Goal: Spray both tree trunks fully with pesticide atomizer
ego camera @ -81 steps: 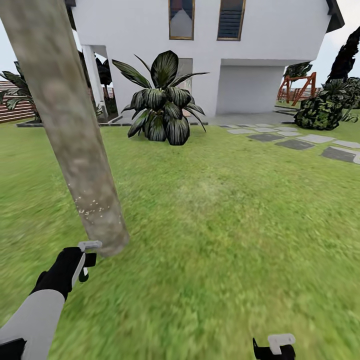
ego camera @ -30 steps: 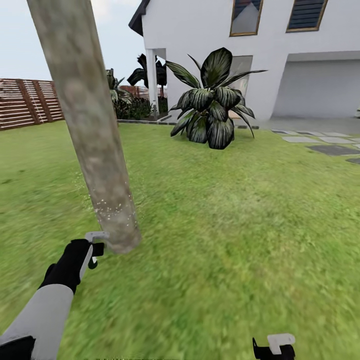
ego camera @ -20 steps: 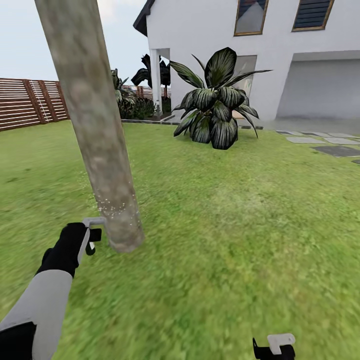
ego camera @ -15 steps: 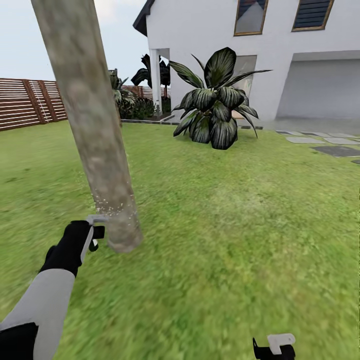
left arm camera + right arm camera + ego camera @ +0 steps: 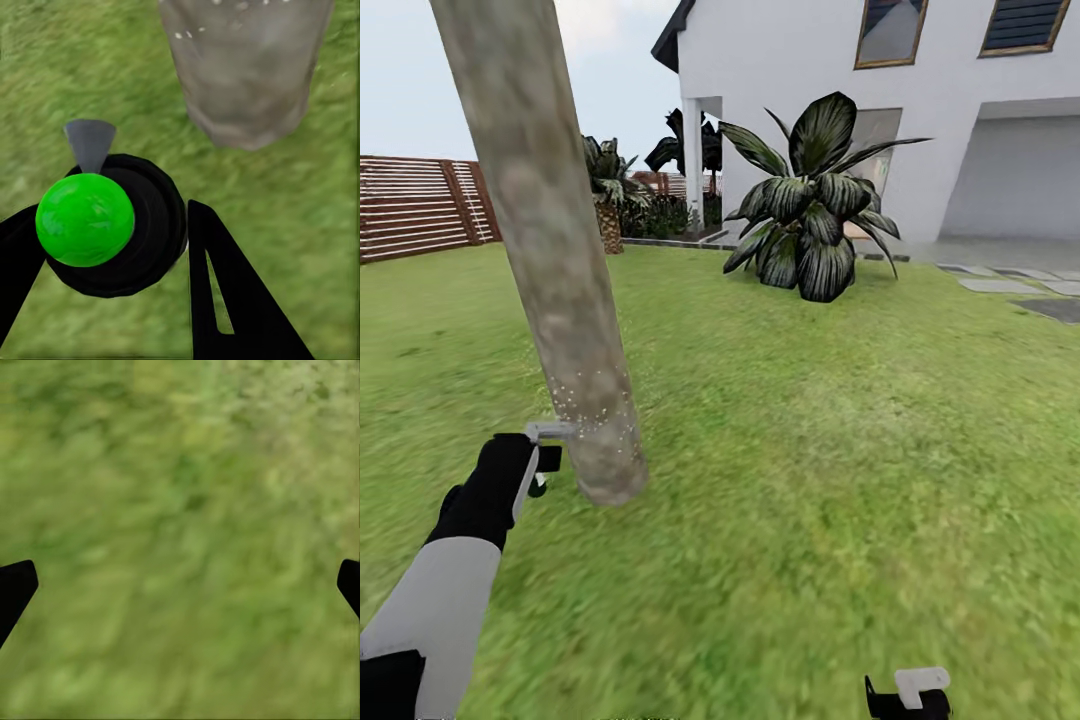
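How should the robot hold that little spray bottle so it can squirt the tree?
Probably as the left gripper has it: fingers on either side of the pesticide atomizer's round dark body, below the top. That leaves the grey nozzle free, pointing toward the tree trunk. The body is rounded, so a side squeeze suits it.

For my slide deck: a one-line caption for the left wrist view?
Left gripper holding the pesticide atomizer beside the speckled tree trunk.
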